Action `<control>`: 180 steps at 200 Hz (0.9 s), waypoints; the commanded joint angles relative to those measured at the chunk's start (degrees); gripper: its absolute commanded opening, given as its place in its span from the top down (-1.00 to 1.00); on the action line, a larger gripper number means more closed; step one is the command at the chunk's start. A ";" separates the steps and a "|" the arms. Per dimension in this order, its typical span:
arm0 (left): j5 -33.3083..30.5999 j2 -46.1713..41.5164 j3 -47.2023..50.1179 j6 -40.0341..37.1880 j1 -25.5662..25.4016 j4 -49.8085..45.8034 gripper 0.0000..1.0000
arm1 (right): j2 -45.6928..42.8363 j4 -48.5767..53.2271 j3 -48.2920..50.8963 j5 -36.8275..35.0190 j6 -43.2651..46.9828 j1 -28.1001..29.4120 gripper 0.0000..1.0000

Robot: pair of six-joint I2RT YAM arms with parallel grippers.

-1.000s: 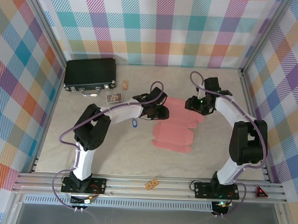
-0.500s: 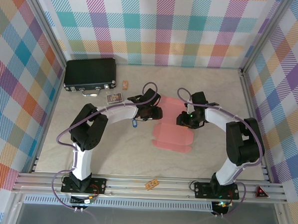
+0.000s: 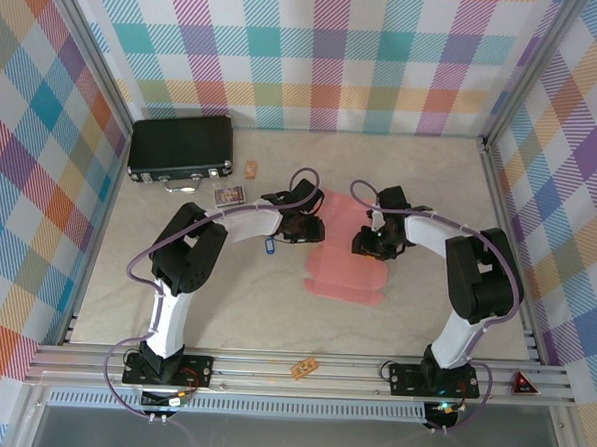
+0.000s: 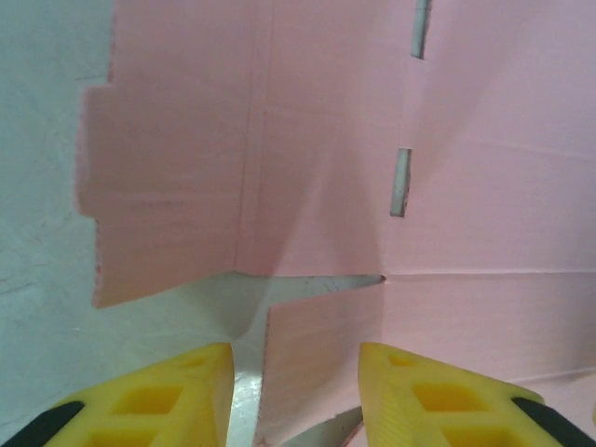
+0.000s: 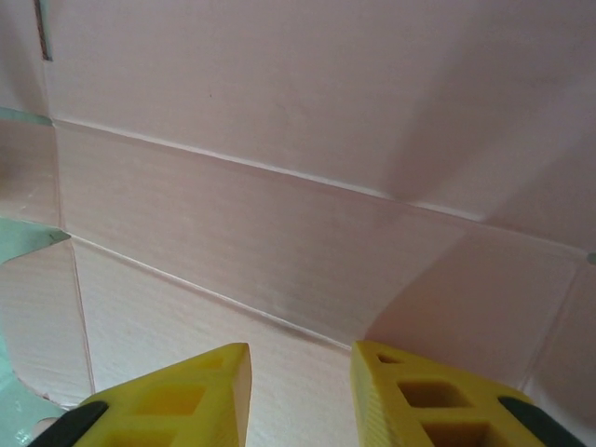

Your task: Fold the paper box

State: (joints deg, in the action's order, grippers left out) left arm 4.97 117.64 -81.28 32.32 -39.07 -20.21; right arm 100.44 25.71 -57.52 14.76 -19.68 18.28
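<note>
The paper box [image 3: 348, 271] is a flat salmon-pink die-cut sheet lying in the middle of the table. My left gripper [image 3: 306, 227] is low over its left edge. In the left wrist view its yellow fingers [image 4: 177, 391] stand apart, with a small pink flap [image 4: 317, 345] lying flat between them; the left gripper [image 4: 296, 358] is open. My right gripper [image 3: 369, 241] is low over the sheet's right part. In the right wrist view the right gripper [image 5: 300, 358] is open just above a creased panel [image 5: 279, 186], with nothing between its fingers.
A black hard case [image 3: 180, 149] lies at the back left. Near it are a small card [image 3: 229, 194] and an orange piece [image 3: 250, 168]. A blue tag [image 3: 268, 247] lies beside the left arm. Metal frame rails run along the table's edges.
The right gripper has moved left and nearer, from the sheet's far right edge onto the sheet. The left gripper has shifted slightly left at the sheet's left edge.
</note>
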 commanded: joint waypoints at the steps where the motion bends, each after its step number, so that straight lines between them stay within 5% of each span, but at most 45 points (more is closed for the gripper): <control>1: 1.98 -0.83 0.05 -0.86 0.22 1.89 0.33 | 1.50 0.71 -0.73 -0.45 -0.61 0.69 0.31; 180: 3.64 1.99 -6.32 -6.11 -3.99 -0.33 0.29 | 3.11 2.13 -1.11 -2.37 -0.44 1.60 0.32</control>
State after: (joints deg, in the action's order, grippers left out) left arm 8.08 117.82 -84.99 27.81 -42.44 -18.41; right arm 101.58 25.78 -58.63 14.11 -20.29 19.22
